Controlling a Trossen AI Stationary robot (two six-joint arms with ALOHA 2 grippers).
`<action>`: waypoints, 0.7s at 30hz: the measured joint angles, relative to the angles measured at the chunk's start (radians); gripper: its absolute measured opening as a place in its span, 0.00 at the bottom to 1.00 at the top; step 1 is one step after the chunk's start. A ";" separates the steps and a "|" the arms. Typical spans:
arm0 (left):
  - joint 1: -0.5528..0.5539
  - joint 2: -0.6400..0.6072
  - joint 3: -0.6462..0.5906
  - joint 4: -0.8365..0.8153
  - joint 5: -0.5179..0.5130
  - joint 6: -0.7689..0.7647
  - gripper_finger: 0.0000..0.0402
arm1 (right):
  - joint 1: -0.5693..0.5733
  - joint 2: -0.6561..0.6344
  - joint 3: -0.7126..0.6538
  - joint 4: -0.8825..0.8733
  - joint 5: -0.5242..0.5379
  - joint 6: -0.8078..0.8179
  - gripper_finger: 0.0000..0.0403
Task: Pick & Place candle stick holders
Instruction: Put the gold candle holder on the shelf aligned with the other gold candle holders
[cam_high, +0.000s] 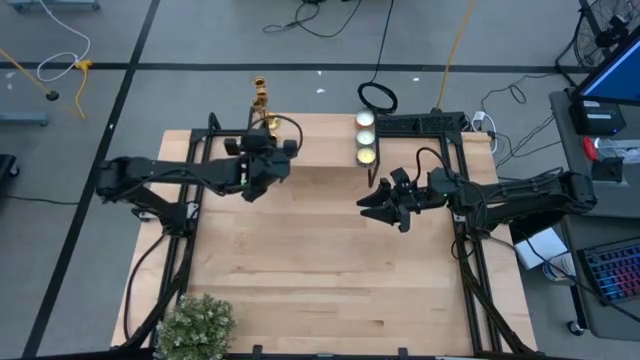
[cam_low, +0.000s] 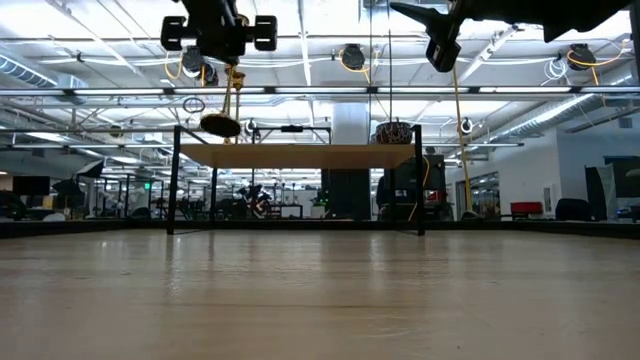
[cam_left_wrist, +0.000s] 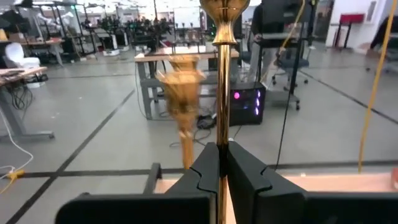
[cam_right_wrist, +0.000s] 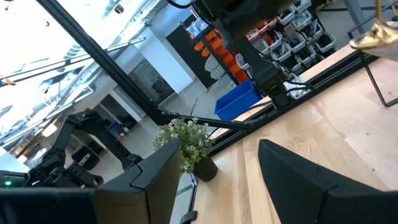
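Observation:
My left gripper (cam_high: 268, 138) hangs high over the table's far left part, shut on a gold candle stick holder (cam_low: 230, 95). Its round base (cam_low: 220, 124) hangs well above the tabletop. A second gold candle stick holder (cam_left_wrist: 183, 93) stands blurred just beyond it, at the table's far edge (cam_high: 260, 95). My right gripper (cam_high: 370, 205) floats above the middle right of the table, pointing toward the left. It is open, with nothing between its fingers (cam_right_wrist: 292, 168). My left gripper pinches the holder's thin stem (cam_left_wrist: 221, 134) between its two fingers. The fingers lie level, come from the table's near side and cross the stem. The holder is lifted clear and near upright, its base below the fingers and its upper knob (cam_left_wrist: 224, 15) above them.
Three small round candles (cam_high: 366, 138) sit in a row at the far middle of the table. A potted green plant (cam_high: 195, 325) stands at the near left corner. A black frame (cam_high: 455, 125) runs along the table's sides and far edge. The bare wood middle lies between the arms.

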 joint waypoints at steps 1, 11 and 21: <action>0.005 0.004 -0.001 0.005 0.010 0.003 0.03 | 0.000 0.000 0.000 0.000 0.000 0.000 0.52; 0.041 0.056 -0.001 0.164 0.089 0.151 0.03 | 0.000 0.000 0.000 -0.023 -0.023 0.000 0.52; 0.044 0.072 -0.002 0.281 0.128 0.222 0.03 | 0.000 0.000 0.000 -0.031 -0.022 -0.001 0.52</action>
